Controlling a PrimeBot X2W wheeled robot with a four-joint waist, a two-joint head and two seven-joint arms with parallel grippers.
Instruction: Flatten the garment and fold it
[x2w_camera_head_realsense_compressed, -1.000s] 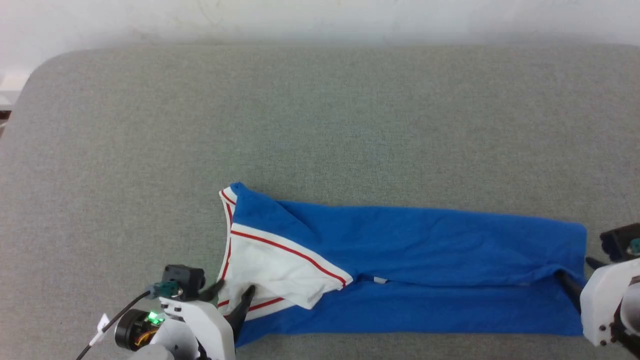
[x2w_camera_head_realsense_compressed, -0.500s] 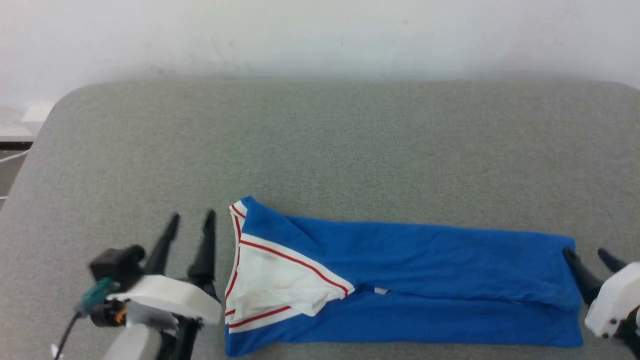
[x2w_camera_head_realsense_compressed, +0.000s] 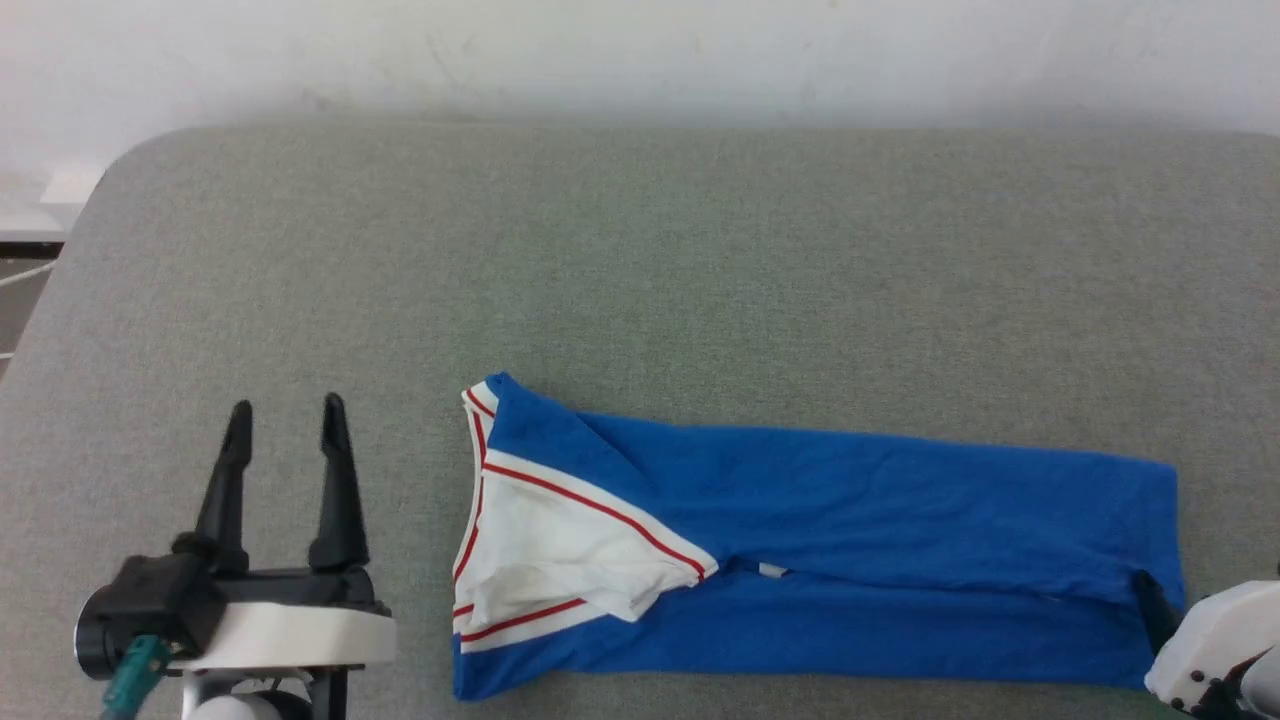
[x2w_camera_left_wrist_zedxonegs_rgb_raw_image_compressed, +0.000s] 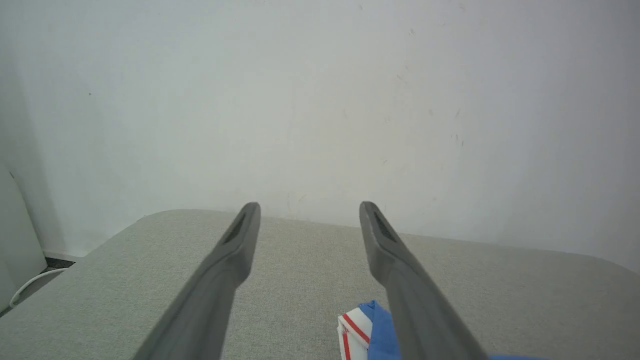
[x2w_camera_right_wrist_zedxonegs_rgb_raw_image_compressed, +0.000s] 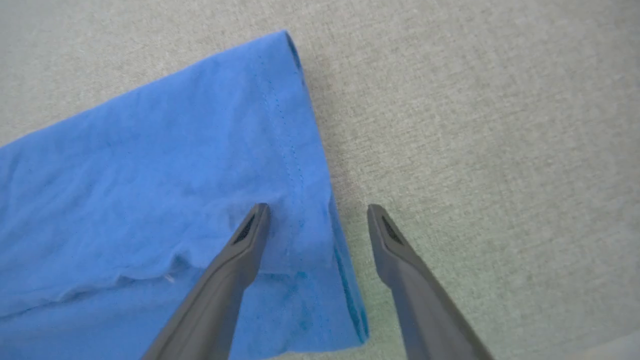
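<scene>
Your shirt (x2w_camera_head_realsense_compressed: 850, 520) lies on the near part of the grey tabletop (x2w_camera_head_realsense_compressed: 640, 280), right of centre, folded lengthwise into a long blue strip that runs left to right. At its left end you can see the white sleeve (x2w_camera_head_realsense_compressed: 560, 550) with red stripes lying on top of the blue. A lengthwise fold line runs along the strip, nearer its front edge. The cloth looks mostly flat, with shallow wrinkles.

Your left gripper (x2w_camera_head_realsense_compressed: 287, 402) stands over the bare tabletop to the left of the shirt, apart from it. Its two fingers are spread and point toward the pale wall (x2w_camera_head_realsense_compressed: 640, 50), with nothing between them. In the left wrist view the striped corner of the shirt peeks out beside one finger.

Your right gripper (x2w_camera_right_wrist_zedxonegs_rgb_raw_image_compressed: 317, 206) is at the shirt's right end, near the front corner. Its fingers are parted and straddle the stitched hem (x2w_camera_right_wrist_zedxonegs_rgb_raw_image_compressed: 295, 170): one finger is over the blue cloth, the other over the bare tabletop just beside the edge. It grips nothing. You cannot tell from these views whether the fingertips touch the cloth.
</scene>
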